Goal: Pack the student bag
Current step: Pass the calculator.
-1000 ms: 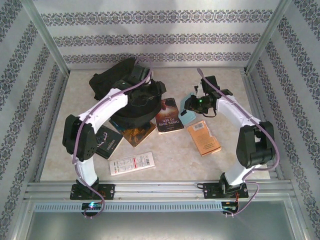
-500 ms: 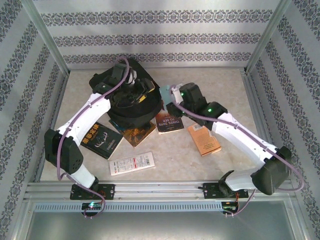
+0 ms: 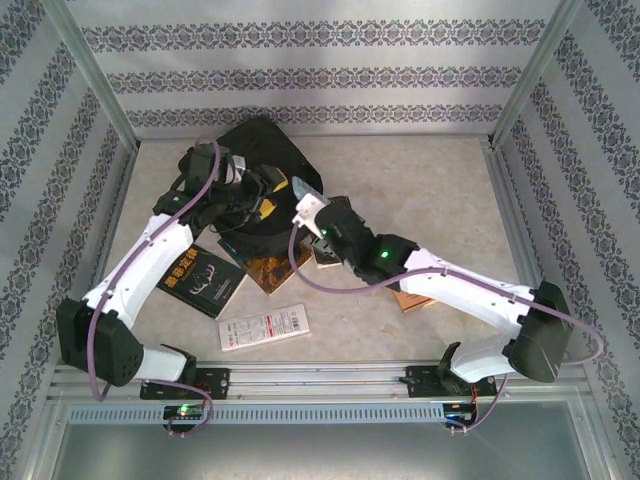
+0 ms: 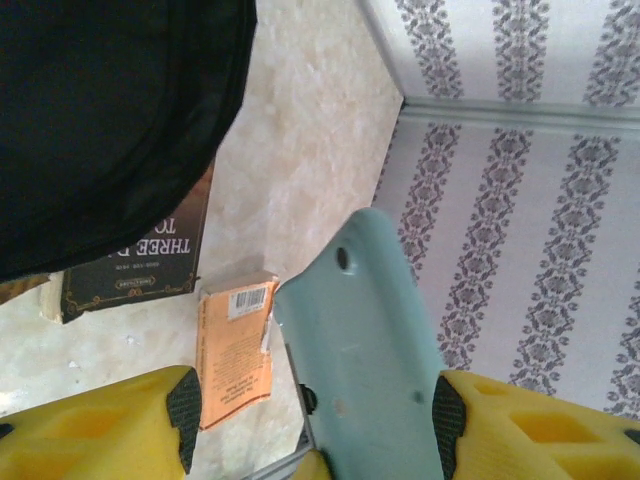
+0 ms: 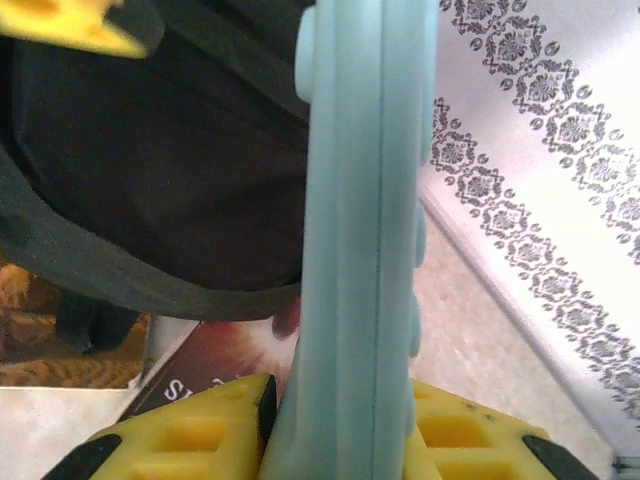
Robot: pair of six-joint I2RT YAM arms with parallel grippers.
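Observation:
The student bag (image 3: 262,145), black and soft, lies at the back left of the table; its dark fabric also fills the upper left of the left wrist view (image 4: 100,120) and the right wrist view (image 5: 150,150). My right gripper (image 3: 310,212) (image 5: 345,420) is shut on a light-blue hard case (image 3: 303,192) (image 5: 360,200), held upright at the bag's near right edge. My left gripper (image 3: 262,200) (image 4: 315,425) is open at the bag's front. The case (image 4: 365,340) stands between its spread yellow fingers, close to the right pad and apart from the left one.
Books lie in front of the bag: a dark "Three Days to See" book (image 4: 140,260), an orange book (image 4: 235,345) (image 3: 412,298) partly under the right arm, a brown-covered book (image 3: 272,268) and a black book (image 3: 200,280). A white leaflet (image 3: 263,327) lies nearer. Patterned walls enclose the table.
My right arm has swung left across the table, carrying the light-blue case from the right side to the bag. My left arm has stretched out and its gripper has risen a little over the bag.

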